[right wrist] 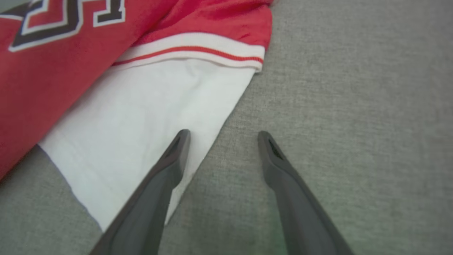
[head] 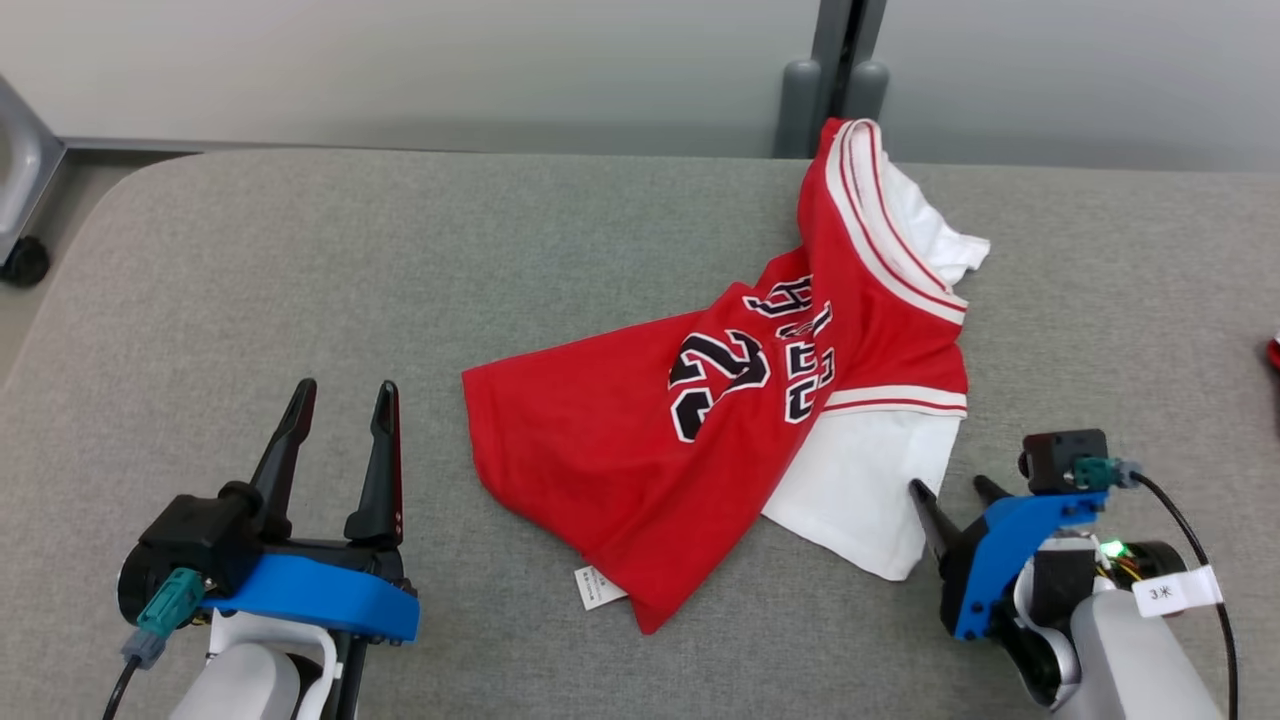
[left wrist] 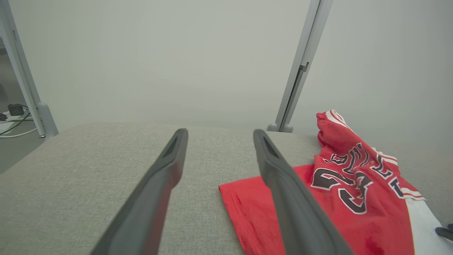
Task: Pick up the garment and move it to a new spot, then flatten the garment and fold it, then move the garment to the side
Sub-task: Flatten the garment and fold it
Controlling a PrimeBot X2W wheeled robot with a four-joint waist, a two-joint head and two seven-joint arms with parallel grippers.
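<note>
The garment (head: 640, 450) is a red jersey with black-and-white lettering and white sleeves, lying crumpled on the grey table (head: 300, 300), right of centre. Its collar end rises at the far edge. My left gripper (head: 345, 390) stands open at the lower left, apart from the red hem, with nothing between its fingers. In the left wrist view the garment (left wrist: 339, 198) lies to the right of the left gripper (left wrist: 219, 132). My right gripper (head: 950, 487) is open at the white sleeve's right edge. In the right wrist view the right gripper (right wrist: 221, 132) straddles the sleeve edge of the garment (right wrist: 141, 117), left finger over white cloth.
A grey post (head: 835, 70) stands behind the table's far edge, against a pale wall. A wheeled frame (head: 20, 200) shows at the far left beyond the table. A small red object (head: 1273, 352) sits at the right border. Bare grey table surface lies left of the garment.
</note>
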